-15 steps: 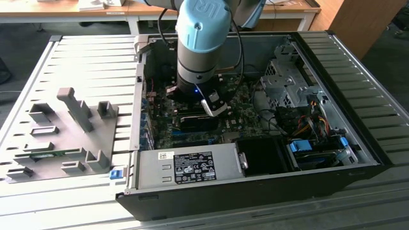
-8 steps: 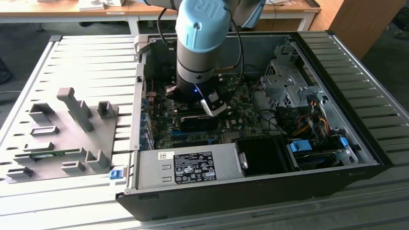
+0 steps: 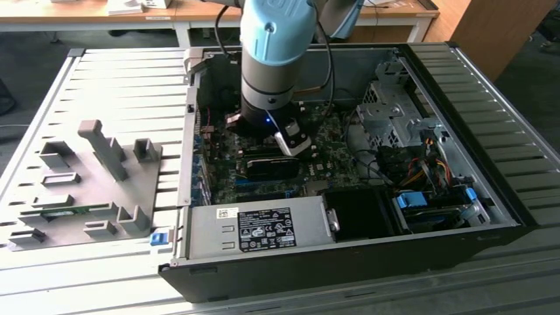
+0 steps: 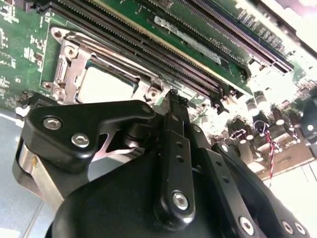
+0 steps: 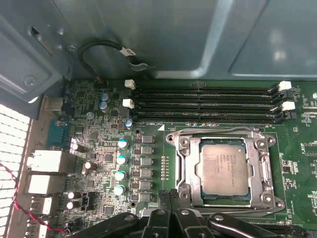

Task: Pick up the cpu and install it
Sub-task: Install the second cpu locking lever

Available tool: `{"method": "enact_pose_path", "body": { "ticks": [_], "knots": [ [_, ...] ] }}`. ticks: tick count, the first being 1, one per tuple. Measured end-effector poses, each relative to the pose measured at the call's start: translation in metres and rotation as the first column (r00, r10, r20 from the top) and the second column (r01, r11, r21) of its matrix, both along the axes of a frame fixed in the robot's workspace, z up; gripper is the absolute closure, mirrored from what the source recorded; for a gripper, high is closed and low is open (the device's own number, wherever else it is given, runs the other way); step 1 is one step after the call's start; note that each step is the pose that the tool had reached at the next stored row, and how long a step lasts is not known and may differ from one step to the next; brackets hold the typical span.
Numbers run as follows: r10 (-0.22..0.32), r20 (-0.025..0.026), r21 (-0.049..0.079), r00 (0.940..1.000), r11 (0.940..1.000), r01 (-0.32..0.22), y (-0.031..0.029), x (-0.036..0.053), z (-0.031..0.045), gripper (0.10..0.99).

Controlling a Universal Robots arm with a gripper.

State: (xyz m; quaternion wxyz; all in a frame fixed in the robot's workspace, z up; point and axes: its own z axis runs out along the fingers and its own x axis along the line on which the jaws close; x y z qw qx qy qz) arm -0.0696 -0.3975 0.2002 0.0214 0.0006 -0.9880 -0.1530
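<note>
cpu: the cpu, silver-topped with a thin green edge, lies flat inside the socket frame on the motherboard; it reads as seated, square to the frame. In the second wrist view it shows as a pale patch within the same frame.

socket frame: a metal surround with screws at its corners, closely framing the chip on all sides.

memory slots: long black slots run just beyond the socket at its twelve o'clock in the first wrist view, with white latches at their ends.

gripper: the gripper hangs just above the board beside the socket, with nothing between its black fingers; they are closed together.

case: in the exterior view the arm reaches down into the open computer case, over the middle of the board.

step in hand: judged from the chip's place, the placing part looks done and the gripper is clear of it.

next move calls for: a straight lift away from the socket, without brushing the frame or the slots.
</note>
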Motion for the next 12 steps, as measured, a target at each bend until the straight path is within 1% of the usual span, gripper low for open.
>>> {"method": "enact_pose_path", "body": {
  "ticks": [9,12],
  "knots": [
    [0.0,-0.0001,0.002,1.0,1.0,0.0,0.0,0.0,0.0137,0.98],
    [0.0,0.0,0.003,1.0,1.0,0.0,0.0,0.0,0.0144,0.98]
  ]
}}
